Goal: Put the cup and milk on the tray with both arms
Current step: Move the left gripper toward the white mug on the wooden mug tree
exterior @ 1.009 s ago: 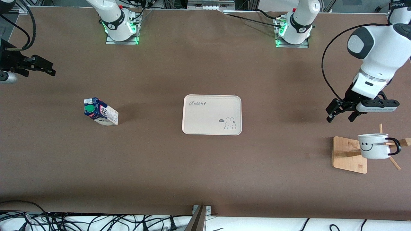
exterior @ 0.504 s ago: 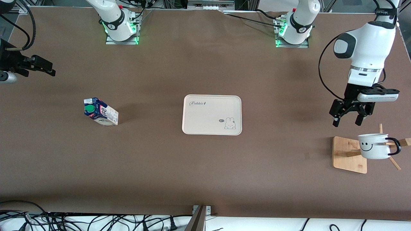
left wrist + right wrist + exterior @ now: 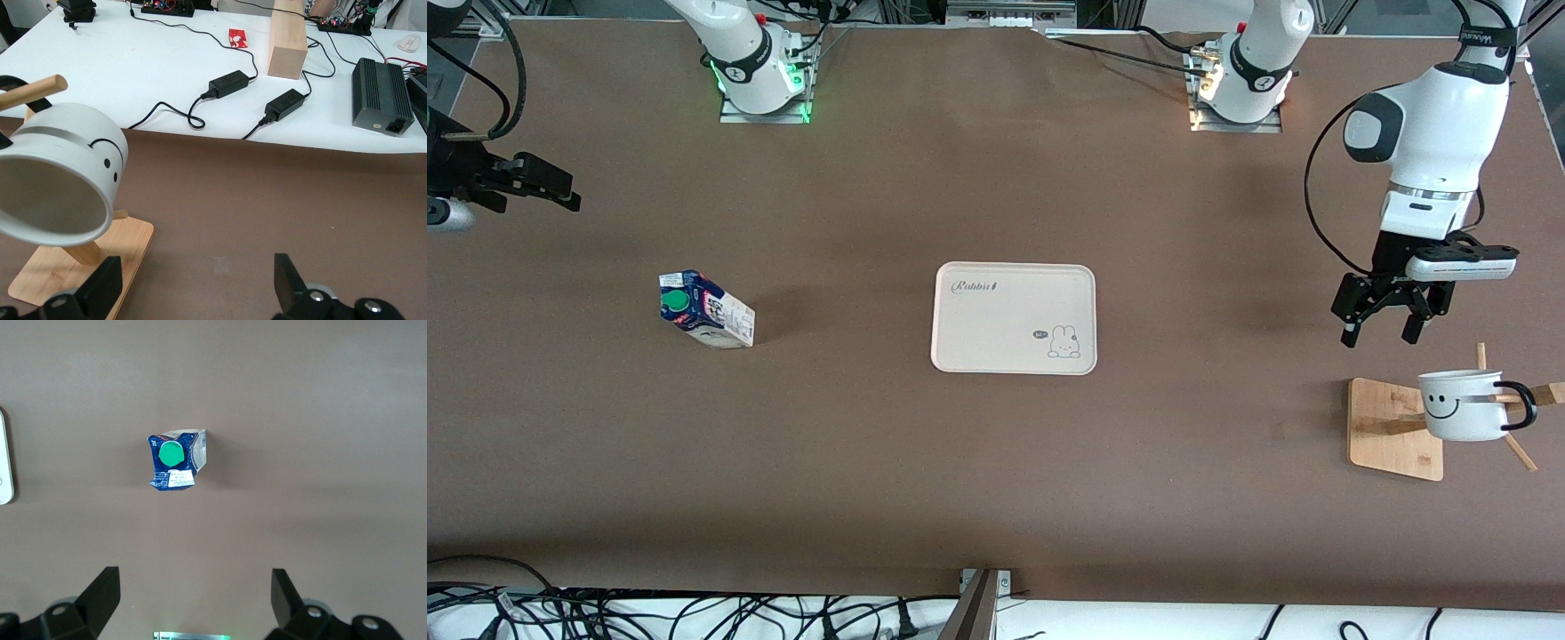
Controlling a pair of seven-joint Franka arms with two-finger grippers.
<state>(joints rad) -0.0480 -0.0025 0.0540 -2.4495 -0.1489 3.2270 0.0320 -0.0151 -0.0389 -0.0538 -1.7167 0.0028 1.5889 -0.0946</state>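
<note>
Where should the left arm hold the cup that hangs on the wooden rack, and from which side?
Probably the cup by its rim wall, one jaw inside its mouth. It hangs sideways by its handle on a peg of the rack, its mouth facing the open left gripper, so come in from there.

A: Which items were cut off?
B: Right gripper (image 3: 560, 191) partly cropped at the right arm's table edge. In the left wrist view, the cup (image 3: 57, 177) ran past the frame.
A: And the tray (image 3: 4, 457)?
B: A sliver only, in the right wrist view.

I saw a glossy white cup (image 3: 1460, 406) on a pale bamboo rack (image 3: 1394, 428), a printed paper milk carton (image 3: 706, 310), and a matt brown table (image 3: 996, 462).
</note>
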